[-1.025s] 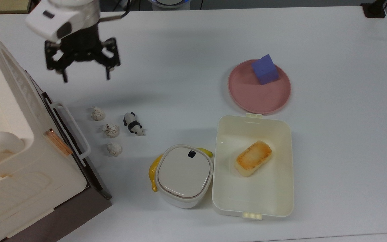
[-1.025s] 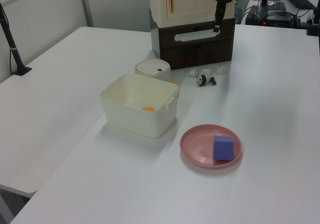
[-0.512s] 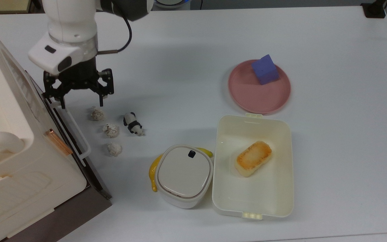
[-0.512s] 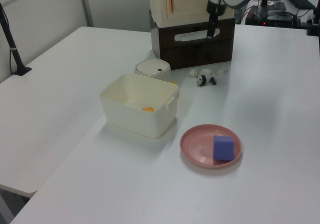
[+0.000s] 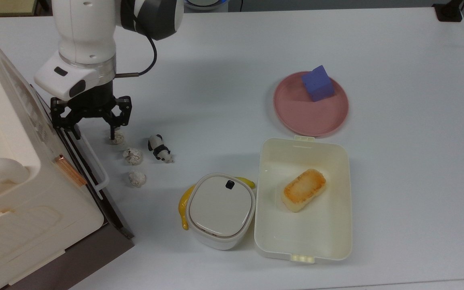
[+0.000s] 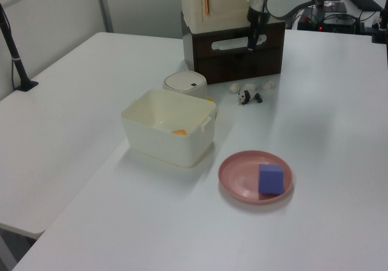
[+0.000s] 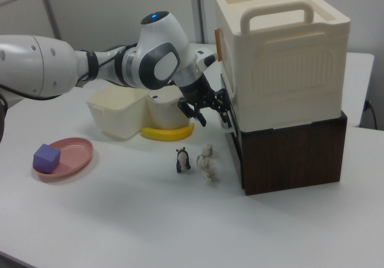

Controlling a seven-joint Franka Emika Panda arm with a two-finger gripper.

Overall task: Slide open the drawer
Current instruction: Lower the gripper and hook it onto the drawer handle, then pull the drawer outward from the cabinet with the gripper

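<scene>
Moving down and in toward the cabinet over the last second, the gripper (image 5: 92,129) now sits right at the far end of the white bar handle (image 5: 93,158) in the top view. A second ago it hung higher and further off, over bare table (image 5: 224,64). Its jaws are spread wide and hold nothing; one finger is close by the handle's end and the other hangs over the nearest of three small white lumps (image 5: 117,138).

The drawer (image 6: 239,48) is in the dark brown box under the cream cabinet (image 7: 282,52), and it looks pushed all the way in. In the left view the gripper (image 6: 250,44) hangs in front of the drawer's dark front, at the handle.

So the reach looks nearly done. The pull has not begun. Next the fingers need to close around the bar, I think. The little panda toy (image 5: 159,148) and the lumps lie just in front of the drawer and may get bumped
</scene>
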